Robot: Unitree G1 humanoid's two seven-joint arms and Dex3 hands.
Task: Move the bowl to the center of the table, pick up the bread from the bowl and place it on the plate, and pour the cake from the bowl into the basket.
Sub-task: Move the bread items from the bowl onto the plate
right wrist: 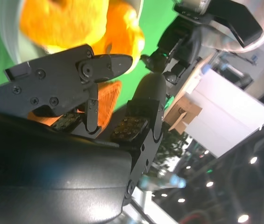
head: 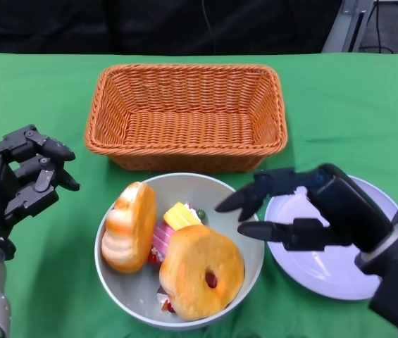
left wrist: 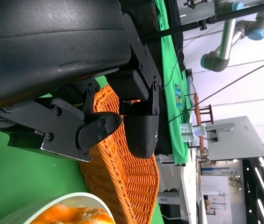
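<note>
green table [head: 339,105] | right hand [head: 294,211] open, empty, at bowl [head: 251,239] rim

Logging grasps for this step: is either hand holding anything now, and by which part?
Nothing is held. The right hand hovers open at the bowl rim; the left hand is nearly closed, left of the bowl.

- A table [head: 36,98] covered in bright green cloth fills the head view.
- An orange wicker basket [head: 186,116] sits toward the far side.
- A grey bowl [head: 137,294] sits just in front of the basket.
- A pale lilac plate [head: 318,264] lies just right of the bowl.
</note>
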